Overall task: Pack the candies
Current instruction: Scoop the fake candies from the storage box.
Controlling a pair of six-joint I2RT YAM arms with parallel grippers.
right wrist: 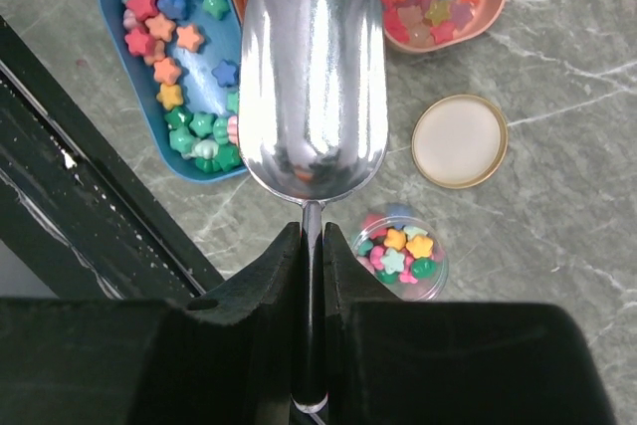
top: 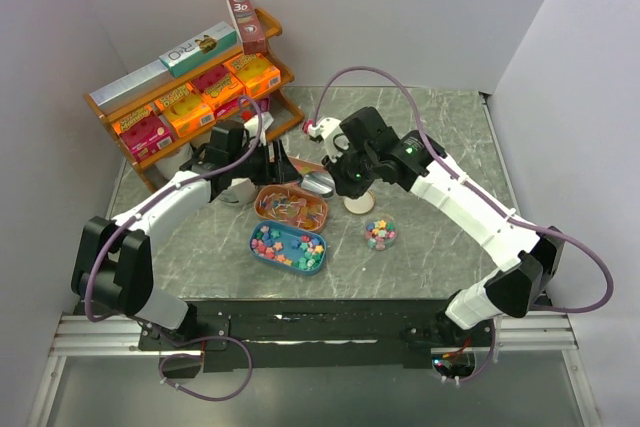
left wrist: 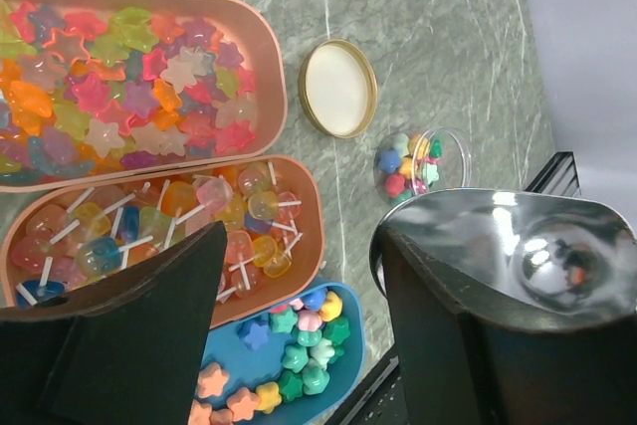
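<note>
right gripper (right wrist: 312,246) pinching shiny metal scoop (right wrist: 312,77), seemingly empty | left gripper (left wrist: 299,276) wide | dig small multicoloured star candies (right wrist: 165,71) shallowly, keep level

Left arm (top: 165,197) extended, left jaws wide apart, right arm (top: 470,209) bent, right jaws clamping scoop (right wrist: 314,77)

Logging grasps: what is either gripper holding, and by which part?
Right gripper pinches the metal scoop by its thin handle; left gripper holds nothing.

Wooden rack (top: 272,25), gold lid (left wrist: 338,88), marble table (top: 440,127)
</note>
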